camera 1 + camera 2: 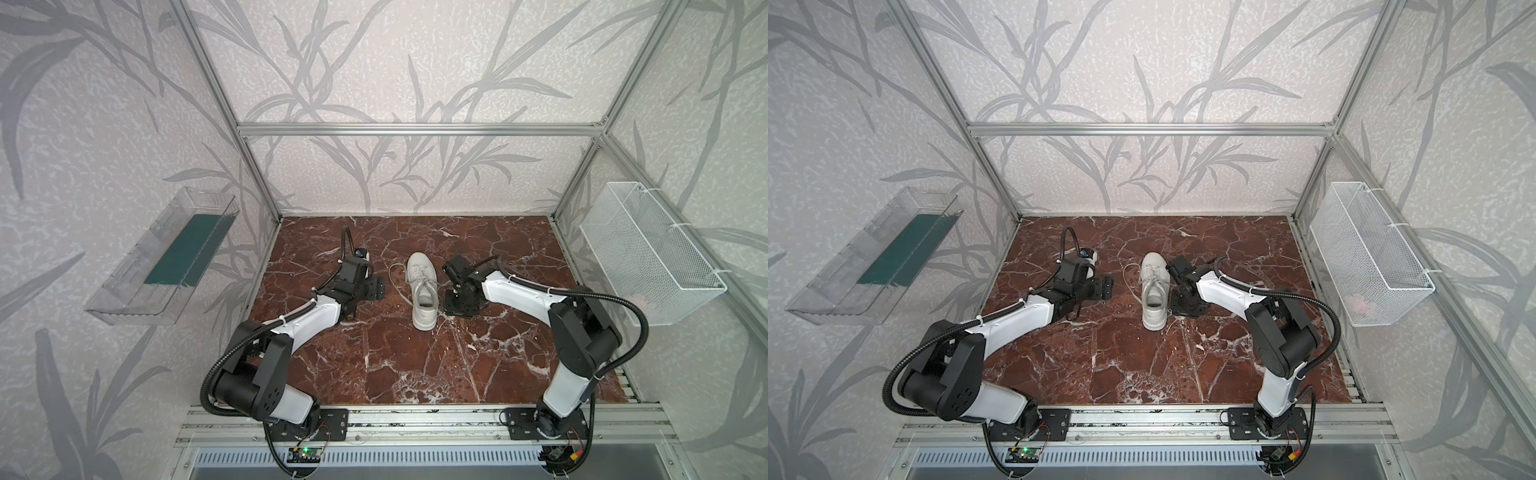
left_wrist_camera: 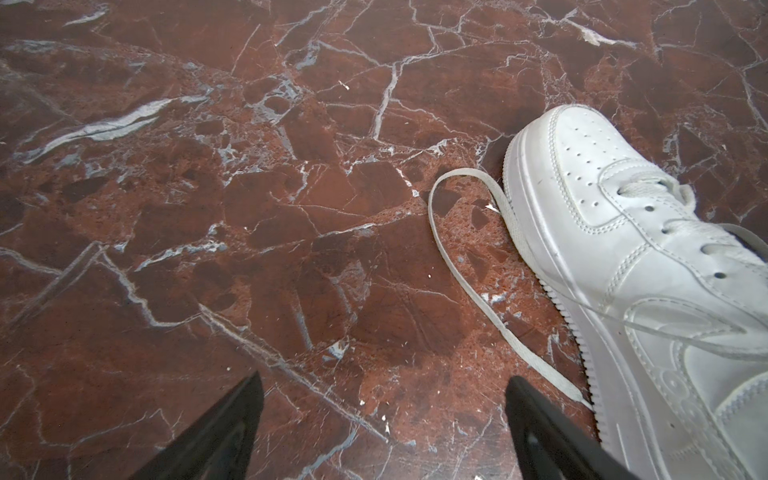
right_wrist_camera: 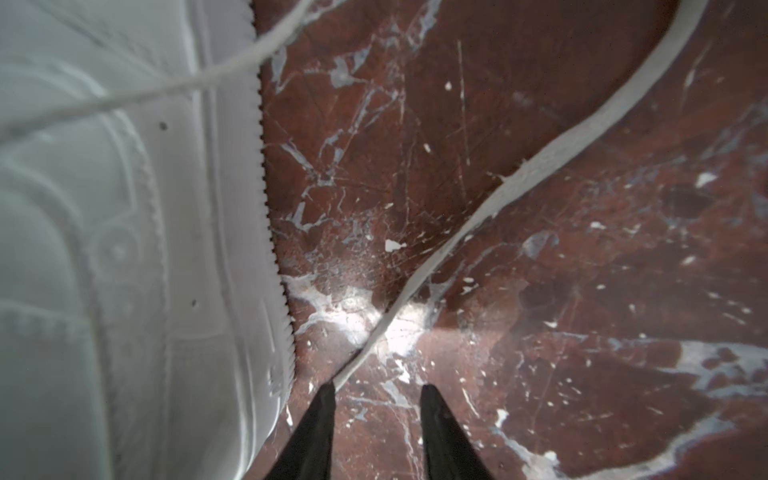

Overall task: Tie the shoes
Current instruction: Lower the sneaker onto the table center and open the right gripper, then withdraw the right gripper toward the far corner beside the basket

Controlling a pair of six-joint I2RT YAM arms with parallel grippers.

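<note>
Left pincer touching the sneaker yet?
Apart. Both top views show a strip of marble tabletop between the open left pincer and the sneaker.

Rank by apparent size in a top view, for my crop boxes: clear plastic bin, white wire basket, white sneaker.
1. Clear plastic wall bin and white wire mesh basket: look alike, unranked; both sit nearer the camera.
2. White low-top sneaker: smallest.

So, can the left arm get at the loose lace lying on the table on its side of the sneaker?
Probably yes. The left pincer is wide open just short of the lace, which lies flat on the table beside the sneaker; nothing sits between them, though the sole is close.
</note>
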